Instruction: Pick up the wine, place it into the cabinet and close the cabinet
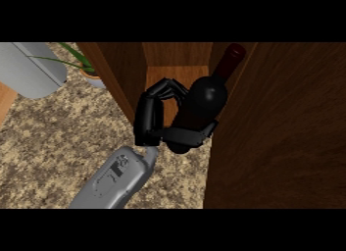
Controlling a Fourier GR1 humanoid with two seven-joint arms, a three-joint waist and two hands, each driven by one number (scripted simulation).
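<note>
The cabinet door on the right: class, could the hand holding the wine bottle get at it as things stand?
Probably not yet. The hand is curled round the wine bottle inside the cabinet opening; it must let go first. The door stands right beside it, nothing between.

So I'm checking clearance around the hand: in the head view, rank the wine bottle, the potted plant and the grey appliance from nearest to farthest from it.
From the hand:
1. Wine bottle, in its grasp, at the cabinet opening.
2. Potted plant, up-left, beside the cabinet's left wall.
3. Grey appliance, far upper left.
</note>
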